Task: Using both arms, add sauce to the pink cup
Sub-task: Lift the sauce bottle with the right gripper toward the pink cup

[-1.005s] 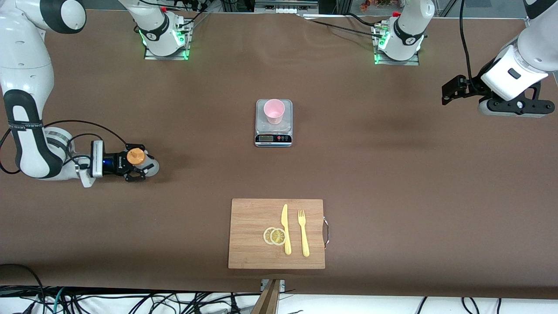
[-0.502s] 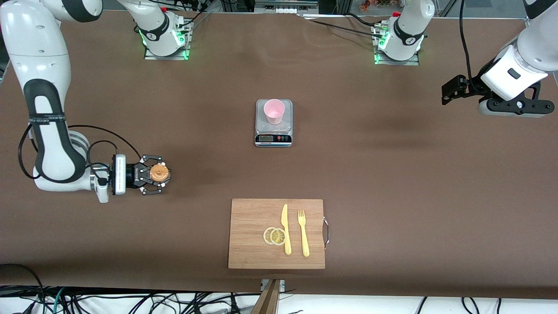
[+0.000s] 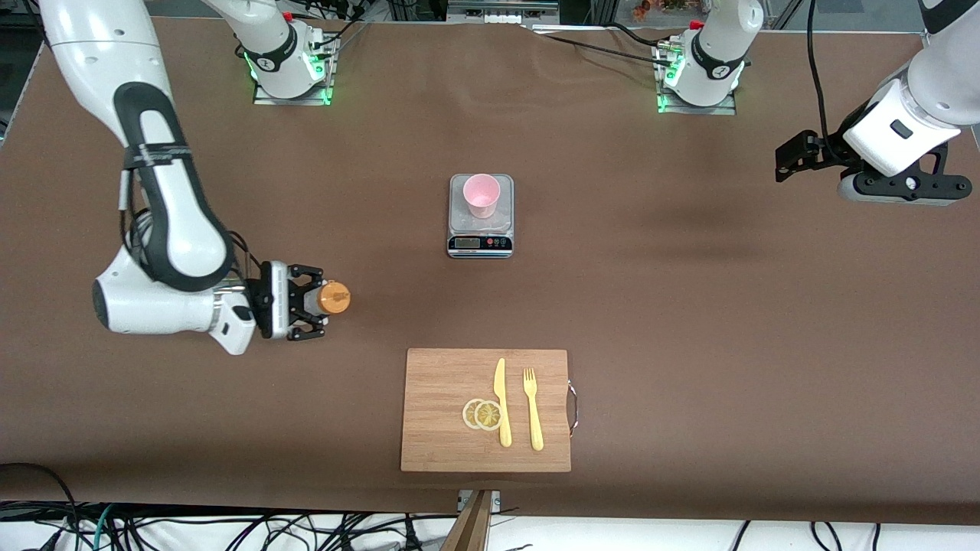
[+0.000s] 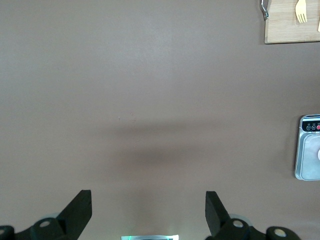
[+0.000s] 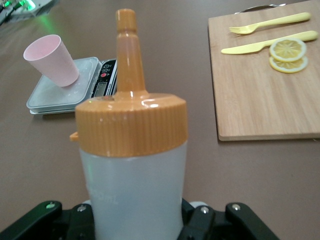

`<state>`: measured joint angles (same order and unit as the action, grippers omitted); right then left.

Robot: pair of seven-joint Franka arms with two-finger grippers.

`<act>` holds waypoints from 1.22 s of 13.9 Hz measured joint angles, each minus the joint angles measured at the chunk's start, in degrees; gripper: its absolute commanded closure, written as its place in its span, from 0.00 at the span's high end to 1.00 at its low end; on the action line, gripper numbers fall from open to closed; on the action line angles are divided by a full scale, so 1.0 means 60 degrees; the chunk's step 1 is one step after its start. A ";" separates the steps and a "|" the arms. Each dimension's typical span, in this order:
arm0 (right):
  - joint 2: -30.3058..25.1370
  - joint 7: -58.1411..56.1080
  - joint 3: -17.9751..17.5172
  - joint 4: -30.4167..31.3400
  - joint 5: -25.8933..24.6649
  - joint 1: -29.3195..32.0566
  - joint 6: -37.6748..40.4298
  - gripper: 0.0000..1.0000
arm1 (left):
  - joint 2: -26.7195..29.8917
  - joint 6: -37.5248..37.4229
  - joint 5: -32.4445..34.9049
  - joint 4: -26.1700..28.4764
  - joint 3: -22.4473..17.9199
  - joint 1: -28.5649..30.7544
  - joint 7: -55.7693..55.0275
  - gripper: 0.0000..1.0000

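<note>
Sauce [image 5: 132,150]: translucent whitish bottle with ribbed orange cap and long nozzle, held above the table toward the right arm's end; the fill level is hard to see.
Right gripper [image 3: 310,300]: clamped on the bottle body.
Pink cup [image 3: 481,195]: pale, tapered, stands on a scale [image 3: 480,243].
Left gripper [image 4: 148,210]: waits, jaws wide, holding nothing.

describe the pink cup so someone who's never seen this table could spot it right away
Start at the middle of the brown table, where a small silver kitchen scale sits farther from the front camera than the wooden cutting board. The pink cup stands upright on the scale's platform. It is the only pink thing here: a pale, handleless, slightly tapered tumbler.
</note>
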<state>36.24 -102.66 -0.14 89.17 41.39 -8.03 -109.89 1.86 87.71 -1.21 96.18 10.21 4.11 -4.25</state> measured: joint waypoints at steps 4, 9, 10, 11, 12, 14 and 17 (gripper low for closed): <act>-0.0278 0.0633 0.0006 0.0001 -0.1401 -0.0684 -0.0048 0.00 | 0.0000 0.0000 0.0000 0.0000 0.0000 0.0000 0.0000 1.00; -0.0541 0.1076 0.0013 0.0175 -0.2311 -0.1360 -0.0046 0.00 | 0.0000 -0.0045 0.0000 0.0000 0.0000 0.0000 0.0000 1.00; -0.0616 0.1421 0.0013 0.0235 -0.2526 -0.1486 -0.0039 0.00 | 0.0000 -0.0055 0.0000 0.0000 0.0000 0.0000 0.0000 1.00; -0.0723 0.1818 0.0012 0.0318 -0.2783 -0.1642 -0.0030 0.00 | 0.0000 -0.0060 0.0000 0.0000 0.0000 0.0000 0.0000 1.00; -0.0839 0.2264 0.0010 0.0396 -0.3085 -0.1836 -0.0021 0.00 | 0.0000 -0.0061 0.0000 0.0000 0.0000 0.0000 0.0000 1.00; -0.1039 0.3024 0.0007 0.0538 -0.3485 -0.2238 -0.0007 0.00 | 0.0000 -0.0063 0.0000 0.0000 0.0000 0.0000 0.0000 1.00; -0.1170 0.3810 0.0004 0.0700 -0.4002 -0.2766 -0.0006 0.00 | 0.0000 -0.0066 0.0000 0.0000 0.0000 0.0000 0.0000 1.00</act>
<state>29.22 -79.80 -0.11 93.37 17.38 -24.62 -109.92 1.86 87.32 -1.21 96.18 10.22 4.11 -4.25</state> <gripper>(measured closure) 0.705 0.000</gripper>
